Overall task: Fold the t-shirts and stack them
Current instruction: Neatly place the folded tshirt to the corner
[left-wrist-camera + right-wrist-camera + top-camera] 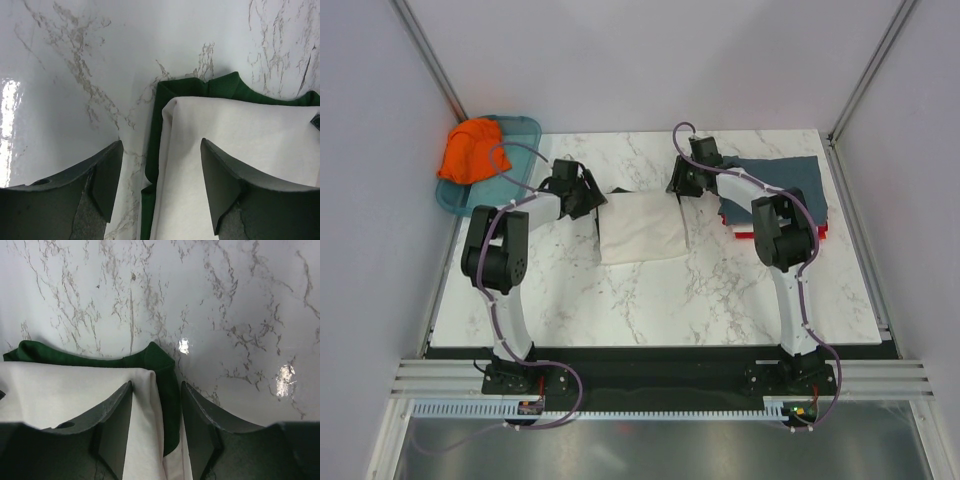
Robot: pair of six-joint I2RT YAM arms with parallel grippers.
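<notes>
The cream t-shirt point(642, 228) is folded into a flat packet, sitting pretty much mid-table on the marble table point(650, 300), a bit toward the far side. It's slightly wider left to right than it is deep, so the long axis runs across the table, and the whole thing is skewed just a little. The dark green trim point(159, 107) pokes out from under the cream layer along the left side and the far edge, and the right wrist cam shows the same on the right side. Which end the neck is on, I honestly can't tell.

The left gripper point(588, 192) is parked right at the packet's left edge with its jaws spread wide. One finger is over bare marble, the other over the cream cloth, and the shirt's edge lies in the gap. Nothing is pinched. The right gripper point(682, 180) is at the far right corner with its jaws apart too, though narrower. The cream-and-green edge shows between them, and I can't see any grip on it.

Further out, off to the right, there's a stack with a slate-blue t-shirt point(790, 178) on top and a red t-shirt point(780, 236) peeking out at the near edge. The right arm point(780, 230) crosses over part of that pile. Way over in the far left corner, an orange t-shirt point(470, 150) is bunched up in a teal tray point(525, 125), well apart from everything else.
</notes>
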